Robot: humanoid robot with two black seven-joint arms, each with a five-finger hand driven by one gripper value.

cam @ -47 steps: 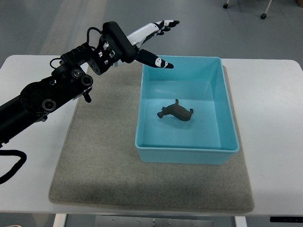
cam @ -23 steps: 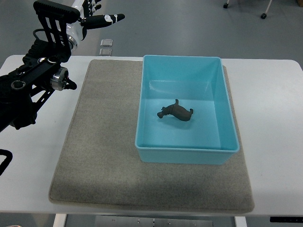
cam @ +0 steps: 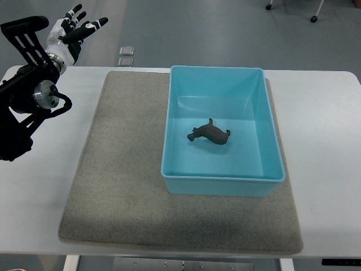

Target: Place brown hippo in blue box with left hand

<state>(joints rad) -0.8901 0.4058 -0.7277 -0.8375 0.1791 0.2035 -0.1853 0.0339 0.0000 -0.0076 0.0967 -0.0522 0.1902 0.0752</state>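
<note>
The brown hippo [cam: 209,134] lies on the floor of the blue box [cam: 271,133], near the middle, with nothing touching it. The box stands on the right part of a grey felt mat [cam: 124,186]. My left hand [cam: 76,32] is up at the top left corner of the view, far from the box, over the table's back left edge. Its black-and-white fingers are spread and hold nothing. The left arm [cam: 25,101] runs down along the left edge. The right arm is out of view.
The mat lies on a white table [cam: 324,130]. Beyond the table's far edge is a grey floor with two small square plates [cam: 126,55] and chair casters [cam: 313,18] at the top right.
My left hand has drawn back from the box's back left corner to the far top left, moving left and away. The hippo and box have not moved.
</note>
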